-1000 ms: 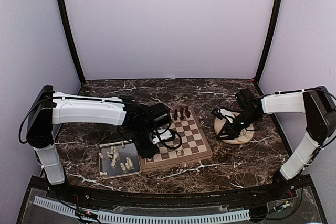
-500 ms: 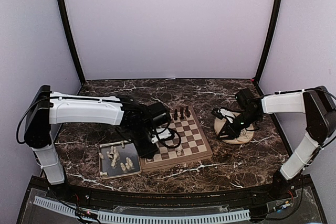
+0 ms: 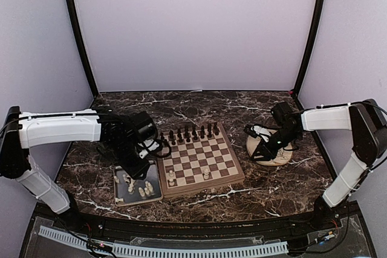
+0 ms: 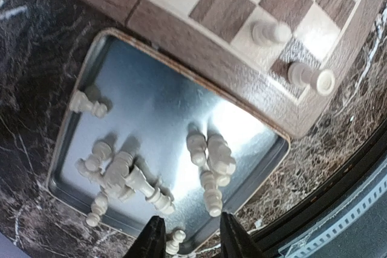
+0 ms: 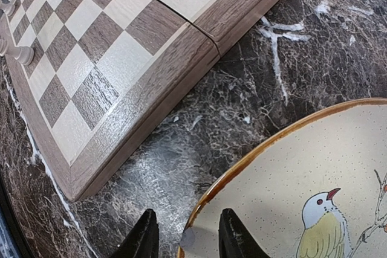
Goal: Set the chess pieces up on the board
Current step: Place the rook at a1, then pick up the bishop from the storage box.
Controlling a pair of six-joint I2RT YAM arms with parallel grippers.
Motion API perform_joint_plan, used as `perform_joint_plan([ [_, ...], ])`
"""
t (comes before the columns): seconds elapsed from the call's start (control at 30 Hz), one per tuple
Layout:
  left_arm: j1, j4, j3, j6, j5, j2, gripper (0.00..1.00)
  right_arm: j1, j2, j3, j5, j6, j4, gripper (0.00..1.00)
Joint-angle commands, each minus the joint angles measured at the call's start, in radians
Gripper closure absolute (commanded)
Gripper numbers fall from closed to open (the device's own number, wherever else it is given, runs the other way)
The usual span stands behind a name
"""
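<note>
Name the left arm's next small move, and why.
Probably lower the open left fingers onto one white piece in the tray. They hover empty above the tray, which holds many such pieces, while only three white pieces stand on the board.

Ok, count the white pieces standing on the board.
3. One white piece stands on the near-left corner square of the board. Another is on the square just beyond it, beside the tray. A third is further right in the near rows. None seem hidden.
</note>
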Motion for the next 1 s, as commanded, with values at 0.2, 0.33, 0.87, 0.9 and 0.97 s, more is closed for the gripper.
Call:
perform_joint_plan([
  [0.2,-0.004,-0.046,-0.083,-0.067,0.098,-0.001,0.65,-0.003,0.002,0.023,-0.002,-0.014,-0.007,0.65],
  [0.33,-0.004,-0.044,-0.077,-0.048,0.072,0.034,0.66,-0.003,-0.005,0.019,0.001,-0.012,-0.006,0.65],
  [0.87,-0.004,0.003,-0.098,-0.006,0.109,0.105,0.75,-0.003,0.001,0.020,0.005,-0.015,-0.007,0.65],
  [0.9,-0.004,0.001,-0.098,-0.005,0.110,0.108,0.76,-0.003,0.000,0.020,0.004,-0.015,-0.007,0.65],
  [0.97,-0.004,-0.004,-0.099,-0.004,0.104,0.113,0.80,-0.003,0.000,0.019,0.006,-0.015,-0.007,0.65],
])
